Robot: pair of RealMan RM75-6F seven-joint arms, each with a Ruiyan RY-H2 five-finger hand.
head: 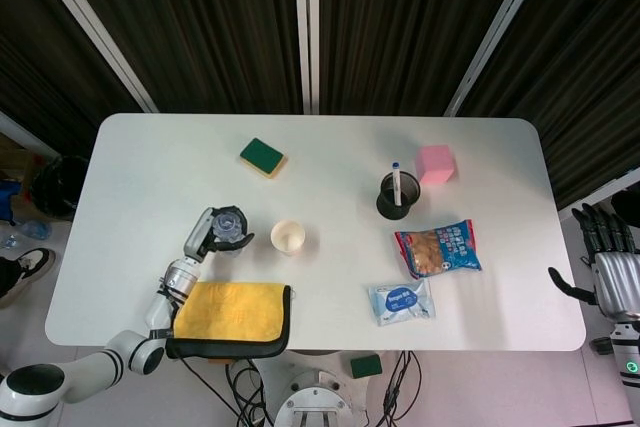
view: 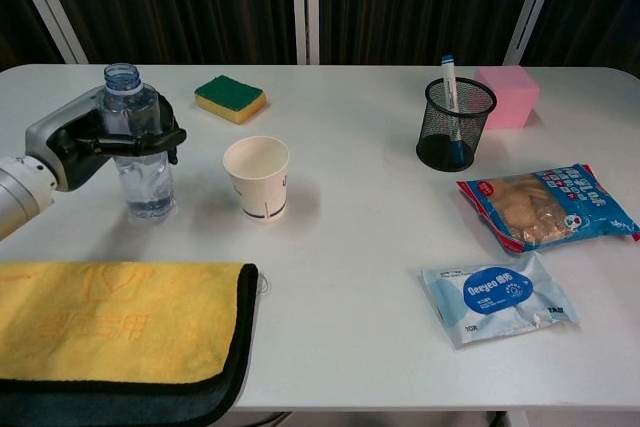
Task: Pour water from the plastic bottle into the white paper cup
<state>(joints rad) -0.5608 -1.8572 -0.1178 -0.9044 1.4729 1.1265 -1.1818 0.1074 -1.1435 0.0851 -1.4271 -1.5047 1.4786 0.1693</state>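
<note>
1. The left hand [view: 85, 139] grips the bottle [view: 135, 142], its fingers wrapped around the upper body; the bottle stands upright and uncapped, its base at or just above the table [view: 350, 277], near the left edge.
2. The cup [view: 257, 178] stands upright just right of the bottle, apart from it, open end up.
3. The right hand [head: 612, 265] hangs off the right edge of the table, holding nothing, fingers straight and apart.
4. A yellow cloth [view: 110, 327] lies folded at the front-left corner.
5. A sponge [view: 230, 98] lies near the back edge, behind the cup.
6. A mesh holder [view: 455, 125] with a pen [view: 448, 72] stands beside a pink block [view: 508, 96] toward the back right.
7. A snack packet and a pack of wipes lie near the front right.
</note>
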